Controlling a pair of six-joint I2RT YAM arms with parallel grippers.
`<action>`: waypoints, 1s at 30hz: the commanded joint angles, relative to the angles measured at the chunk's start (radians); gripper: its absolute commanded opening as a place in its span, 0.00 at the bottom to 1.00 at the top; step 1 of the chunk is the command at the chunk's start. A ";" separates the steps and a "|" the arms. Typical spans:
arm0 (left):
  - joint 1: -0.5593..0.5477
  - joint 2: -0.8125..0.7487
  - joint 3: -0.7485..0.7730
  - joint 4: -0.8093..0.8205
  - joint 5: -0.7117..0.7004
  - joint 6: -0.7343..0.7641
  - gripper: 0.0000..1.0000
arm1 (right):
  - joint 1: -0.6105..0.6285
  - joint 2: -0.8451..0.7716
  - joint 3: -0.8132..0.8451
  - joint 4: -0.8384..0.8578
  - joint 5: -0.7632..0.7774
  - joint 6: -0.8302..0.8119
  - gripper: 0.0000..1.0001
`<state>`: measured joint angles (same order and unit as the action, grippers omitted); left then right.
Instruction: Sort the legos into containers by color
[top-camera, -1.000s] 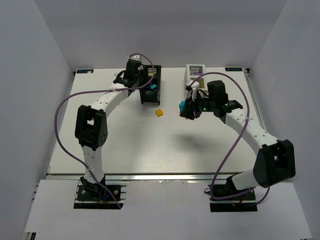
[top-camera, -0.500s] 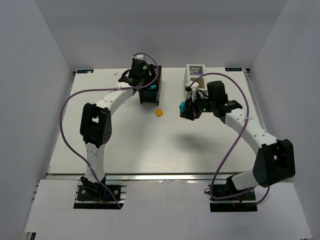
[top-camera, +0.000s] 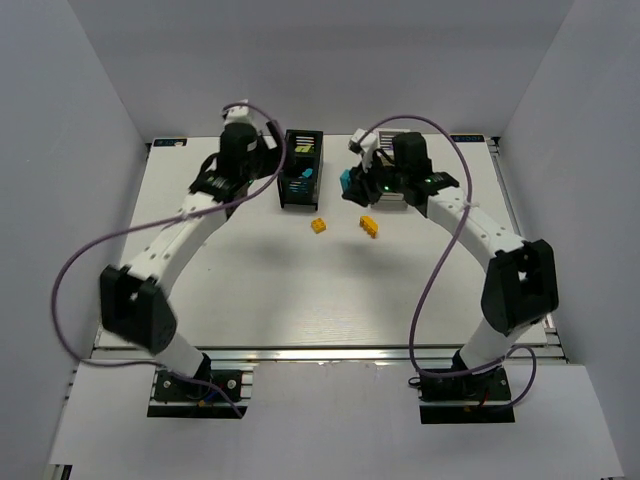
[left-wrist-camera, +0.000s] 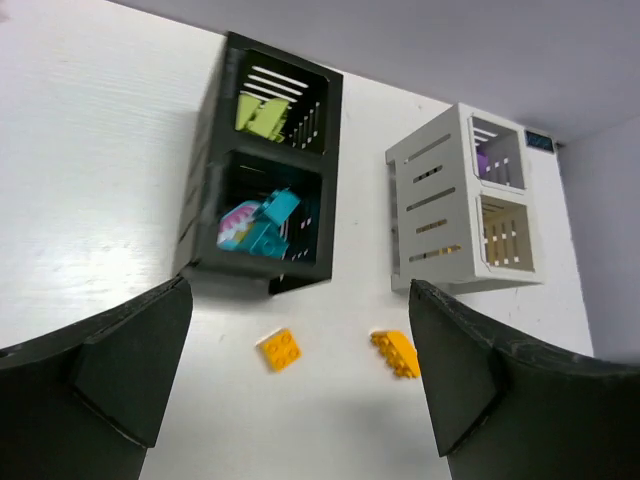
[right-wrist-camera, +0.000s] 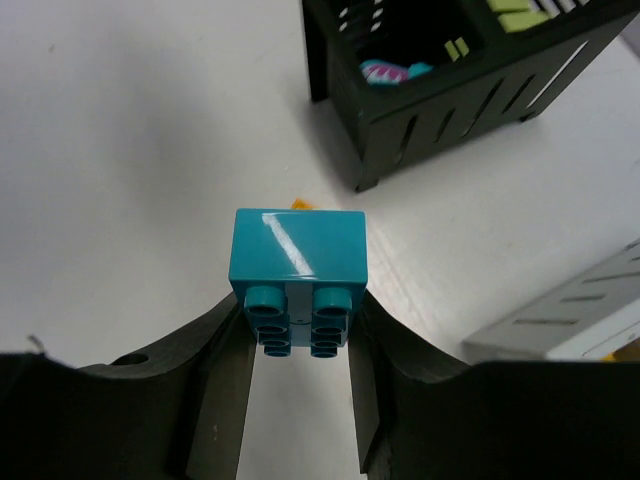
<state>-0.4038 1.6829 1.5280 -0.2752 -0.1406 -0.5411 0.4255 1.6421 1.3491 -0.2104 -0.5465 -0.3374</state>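
Note:
My right gripper (right-wrist-camera: 300, 330) is shut on a cyan lego (right-wrist-camera: 298, 255), studs toward the camera, above the table just right of the black container (top-camera: 303, 170). In the top view the brick (top-camera: 347, 183) hangs between the two containers. The black container (left-wrist-camera: 265, 170) holds lime legos (left-wrist-camera: 262, 115) in its far cell and cyan ones (left-wrist-camera: 262, 225) in its near cell. The white container (left-wrist-camera: 465, 200) shows purple (left-wrist-camera: 483, 160) inside. A yellow lego (left-wrist-camera: 281, 349) and an orange one (left-wrist-camera: 397, 352) lie on the table before the boxes. My left gripper (left-wrist-camera: 298, 300) is open, empty and raised left of the black box.
The right arm (top-camera: 470, 220) covers most of the white container (top-camera: 392, 203) in the top view. Grey walls (top-camera: 100, 120) enclose the white table (top-camera: 300, 290) on three sides. Purple cables (top-camera: 90, 250) loop off both arms.
The left jaws opened wide and that arm swung back left from over the black container. The right arm carried the cyan lego back and left, uncovering the orange lego.

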 joint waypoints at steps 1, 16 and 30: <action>-0.001 -0.284 -0.207 0.010 -0.111 -0.020 0.98 | 0.048 0.086 0.106 0.158 0.118 0.075 0.00; 0.008 -1.035 -0.922 -0.157 -0.117 -0.322 0.98 | 0.150 0.514 0.581 0.324 0.264 0.255 0.06; 0.008 -1.151 -1.002 -0.226 -0.123 -0.382 0.98 | 0.156 0.642 0.680 0.348 0.326 0.252 0.34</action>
<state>-0.3985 0.5274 0.5426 -0.4961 -0.2684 -0.9119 0.5835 2.2810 1.9789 0.0792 -0.2379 -0.0845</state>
